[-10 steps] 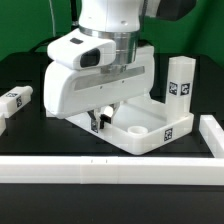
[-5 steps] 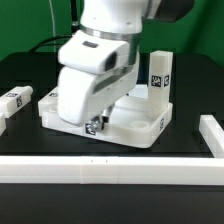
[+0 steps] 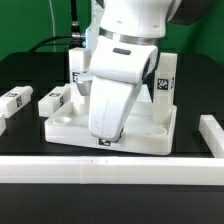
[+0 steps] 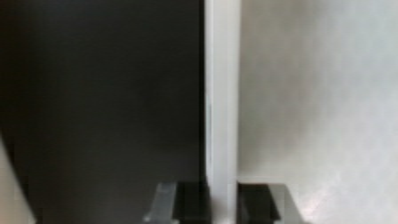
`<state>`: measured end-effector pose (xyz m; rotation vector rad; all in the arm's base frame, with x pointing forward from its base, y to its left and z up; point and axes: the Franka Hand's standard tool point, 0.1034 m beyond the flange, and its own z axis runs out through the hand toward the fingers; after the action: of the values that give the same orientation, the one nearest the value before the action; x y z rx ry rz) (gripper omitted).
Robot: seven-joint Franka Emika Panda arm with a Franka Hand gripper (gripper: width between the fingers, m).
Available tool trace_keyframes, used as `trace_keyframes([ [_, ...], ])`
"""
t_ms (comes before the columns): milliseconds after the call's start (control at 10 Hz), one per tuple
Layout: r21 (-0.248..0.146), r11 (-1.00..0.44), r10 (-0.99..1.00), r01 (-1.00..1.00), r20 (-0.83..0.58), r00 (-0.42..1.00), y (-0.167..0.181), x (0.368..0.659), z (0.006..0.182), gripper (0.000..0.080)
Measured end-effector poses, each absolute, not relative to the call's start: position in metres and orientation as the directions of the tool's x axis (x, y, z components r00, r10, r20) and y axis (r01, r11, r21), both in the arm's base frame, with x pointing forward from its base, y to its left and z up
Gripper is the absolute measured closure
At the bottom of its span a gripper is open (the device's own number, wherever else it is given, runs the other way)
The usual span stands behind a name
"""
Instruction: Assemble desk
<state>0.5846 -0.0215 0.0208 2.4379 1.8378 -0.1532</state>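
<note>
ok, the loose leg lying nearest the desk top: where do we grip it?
Probably mid-length, from above, jaws across its long side faces: that leg, beside the desk top, lies flat on the table, a narrow block with nothing over it.

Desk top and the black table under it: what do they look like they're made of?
Desk top: likely white plastic, matte; smooth moulded rim and round sockets. Table: black, matte, no glare; cloth or mat, cannot tell which.

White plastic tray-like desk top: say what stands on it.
Two upright white tagged block legs at its far corners: first leg, second leg. The white robot arm hides the middle of the tray.
</note>
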Motion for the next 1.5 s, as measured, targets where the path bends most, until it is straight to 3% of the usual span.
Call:
trace_keyframes([
  [400,0.005,-0.255,0.958,0.967,-0.137,0.253,-0.022,0.585,0.021,0.0736],
  [700,-0.006,0.016,0.987,1.000,-0.159,-0.017,0.001,0.604,0.027,0.0736],
  [1500,-0.021,-0.080,0.984,0.997,-0.160,0.075,0.036,0.640,0.021,0.0737],
])
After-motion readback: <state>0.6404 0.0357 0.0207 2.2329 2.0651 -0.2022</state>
